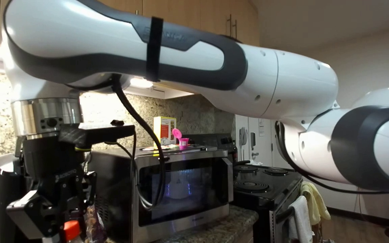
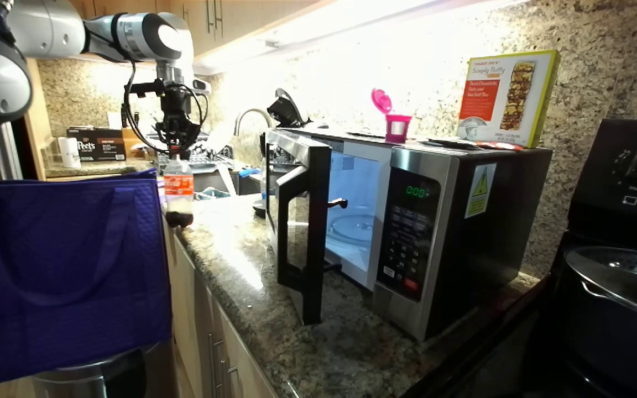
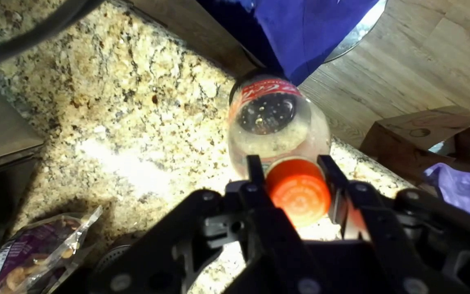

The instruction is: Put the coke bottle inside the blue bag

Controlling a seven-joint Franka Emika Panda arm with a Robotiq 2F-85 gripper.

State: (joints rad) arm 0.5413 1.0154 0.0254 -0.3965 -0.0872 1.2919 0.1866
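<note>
The coke bottle [image 2: 178, 185], with a red label and some dark liquid, is upright near the counter's front edge in an exterior view. In the wrist view the bottle [image 3: 276, 122] shows from above. Its red cap [image 3: 300, 196] is between the two fingers of my gripper [image 3: 290, 161], which look closed on both sides of it. In an exterior view only the cap [image 1: 72, 230] shows. I cannot tell whether the base touches the counter. The blue bag [image 2: 75, 254] is beside the counter, above a metal bin; it also shows beyond the bottle in the wrist view [image 3: 300, 32].
The microwave [image 2: 440, 243] stands on the granite counter [image 2: 230, 265] with its door [image 2: 302, 221] open. A pink cup [image 2: 397, 128] and a snack-bar box [image 2: 509, 97] sit on top. A purple snack bag [image 3: 35, 253] lies near the gripper. A cardboard box [image 3: 418, 126] is on the floor.
</note>
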